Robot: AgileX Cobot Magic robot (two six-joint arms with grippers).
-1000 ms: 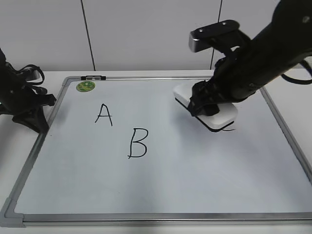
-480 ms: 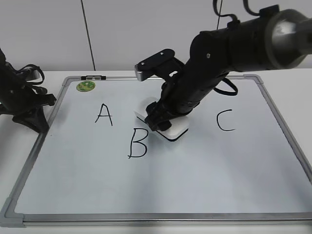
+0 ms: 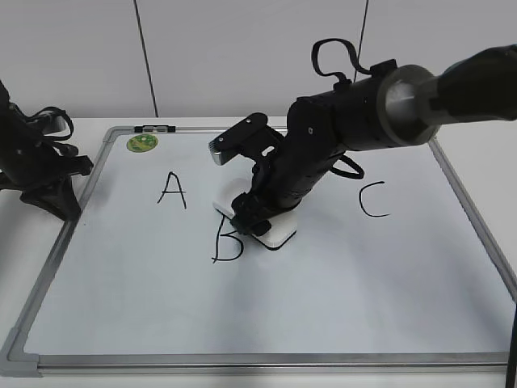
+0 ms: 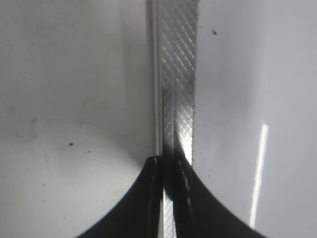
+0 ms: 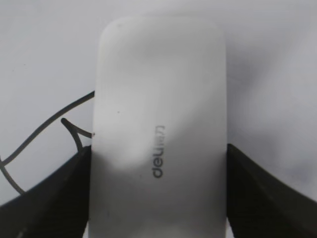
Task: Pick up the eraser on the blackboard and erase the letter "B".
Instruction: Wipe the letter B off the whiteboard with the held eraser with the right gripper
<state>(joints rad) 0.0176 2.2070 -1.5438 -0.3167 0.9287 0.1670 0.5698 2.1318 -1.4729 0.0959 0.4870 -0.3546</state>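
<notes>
My right gripper [image 3: 257,217] is shut on the white eraser [image 3: 276,233] and holds it flat on the blackboard [image 3: 323,283], over the upper right part of the letter "B" [image 3: 224,247]. In the right wrist view the eraser [image 5: 158,124] fills the middle between my jaws [image 5: 157,191], with curved strokes of the "B" [image 5: 44,134] showing at its left. My left gripper [image 3: 50,194] rests at the board's left edge. In the left wrist view its jaws [image 4: 168,168] are closed together over the silver frame [image 4: 177,74].
A black "A" [image 3: 171,190] lies left of the eraser and a black "C" [image 3: 373,200] right of it. A small round green magnet [image 3: 141,143] sits at the board's top left corner. A white wall stands behind the table.
My right arm has carried the eraser leftward across the board, from over the "C" area to the "B". The "C" is uncovered. The left arm has not moved.
</notes>
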